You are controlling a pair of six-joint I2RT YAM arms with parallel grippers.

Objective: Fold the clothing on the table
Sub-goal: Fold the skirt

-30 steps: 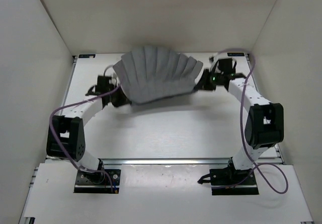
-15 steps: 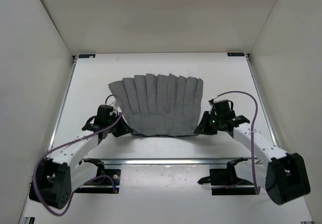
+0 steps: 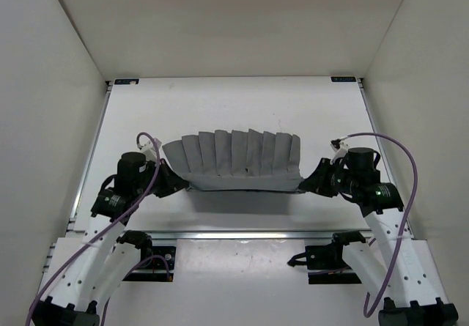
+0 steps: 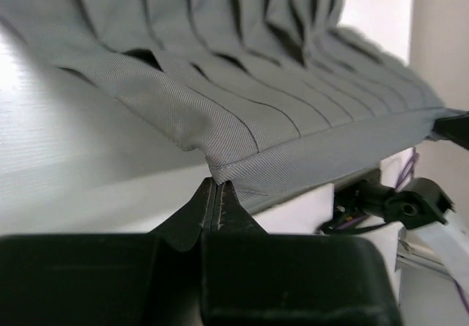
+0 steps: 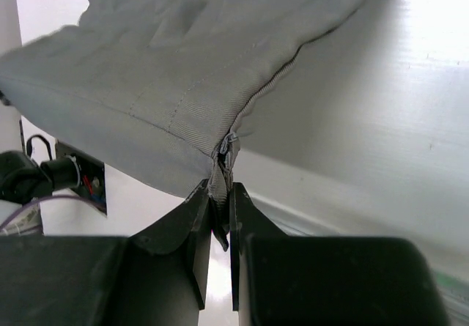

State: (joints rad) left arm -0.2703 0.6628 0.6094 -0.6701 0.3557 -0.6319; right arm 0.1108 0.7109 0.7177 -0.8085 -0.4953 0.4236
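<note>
My left gripper [image 4: 217, 198] pinches one corner of the skirt [image 3: 238, 161], my right gripper [image 5: 221, 194] pinches the other, cloth stretched between them.

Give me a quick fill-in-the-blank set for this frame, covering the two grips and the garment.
1. The left gripper is ____ on a corner of the clothing.
2. The right gripper pinches the fabric at the end of its ____.
3. The pleated clothing is ____ in colour.
Missing words: shut; zipper; gray.
</note>
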